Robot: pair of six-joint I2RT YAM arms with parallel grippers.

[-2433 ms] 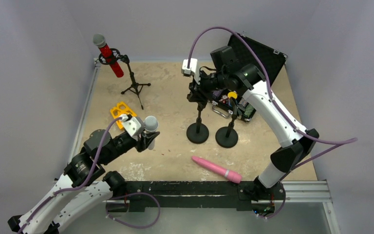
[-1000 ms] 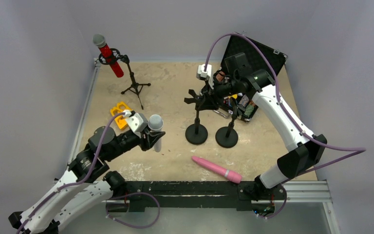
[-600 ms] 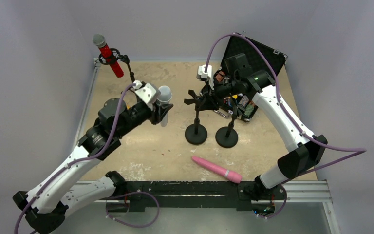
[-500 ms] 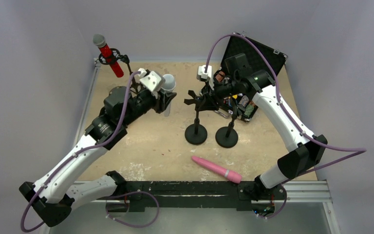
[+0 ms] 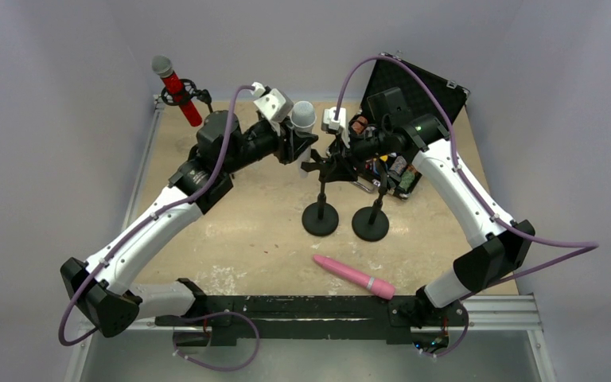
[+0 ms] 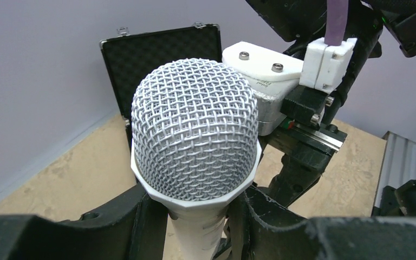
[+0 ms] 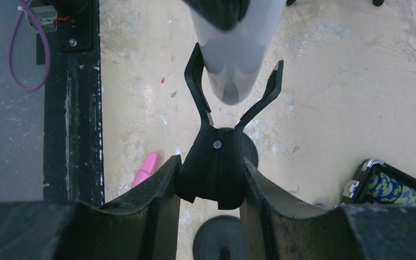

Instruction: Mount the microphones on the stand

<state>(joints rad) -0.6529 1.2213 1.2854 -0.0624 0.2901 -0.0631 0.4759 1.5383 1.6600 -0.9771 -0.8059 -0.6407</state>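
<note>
Lying open behind stands (image 5: 370, 225): cluttered case (image 5: 433, 87)

White arms (image 5: 151, 231) carry black joints (image 5: 95, 298), purple cables (image 5: 382, 60), perhaps a light (image 5: 416, 124).

Left arm (image 5: 151, 227) stretched far forward, left fingers (image 6: 141, 216) clamped, right arm (image 5: 453, 187) bent inward, right fingers (image 7: 157, 200) clamped

Overhead view: fixed high at the near side, facing forward and down, far enough to hold the whole bench (image 5: 262, 231). Left wrist view: behind the left claw (image 6: 195, 230), facing along it, very close on the white microphone (image 6: 195, 135), black case (image 6: 157, 59) beyond. Right wrist view: behind the right claw (image 7: 211, 184), facing down, close on the stand clip (image 7: 216, 157). Shared: white microphone in all three; black case in all three; stand clip in overhead and right wrist.
</note>
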